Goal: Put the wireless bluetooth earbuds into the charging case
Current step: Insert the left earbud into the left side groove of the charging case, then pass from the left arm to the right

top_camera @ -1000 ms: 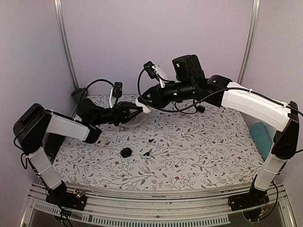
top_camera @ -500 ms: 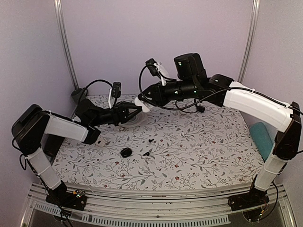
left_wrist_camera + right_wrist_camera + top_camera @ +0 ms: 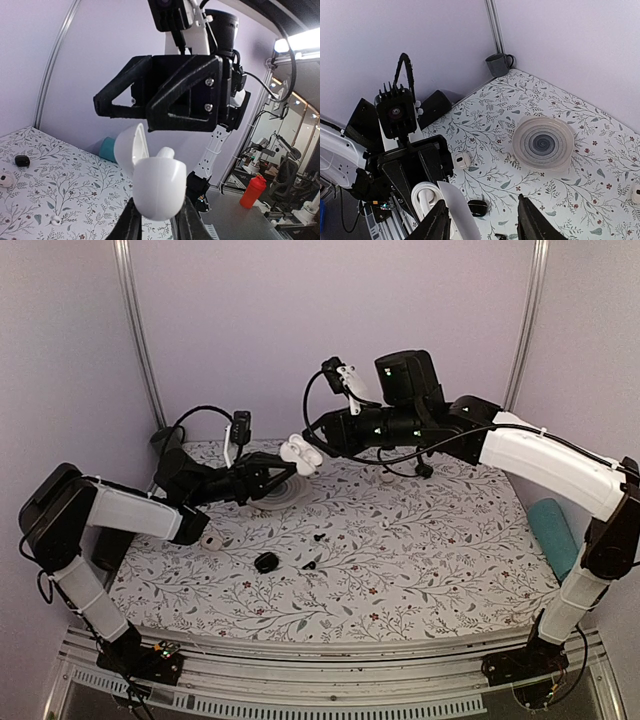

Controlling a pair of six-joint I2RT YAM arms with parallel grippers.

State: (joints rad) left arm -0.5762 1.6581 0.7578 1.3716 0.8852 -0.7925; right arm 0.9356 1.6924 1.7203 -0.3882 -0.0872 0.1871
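One tiny glossy earbud lies on the floral cloth (image 3: 430,560), the other sits in the open case. They look light and slick, likely to squirt from a pinch, so I'd grip gently across the body. The left gripper (image 3: 160,216) clamps the open charging case (image 3: 157,187) aloft. The right gripper (image 3: 480,220), half-spread just above it, holds nothing. Lilac walls close round.

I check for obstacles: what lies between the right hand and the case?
Nothing: the left wrist view shows only air between the right hand and the open case.
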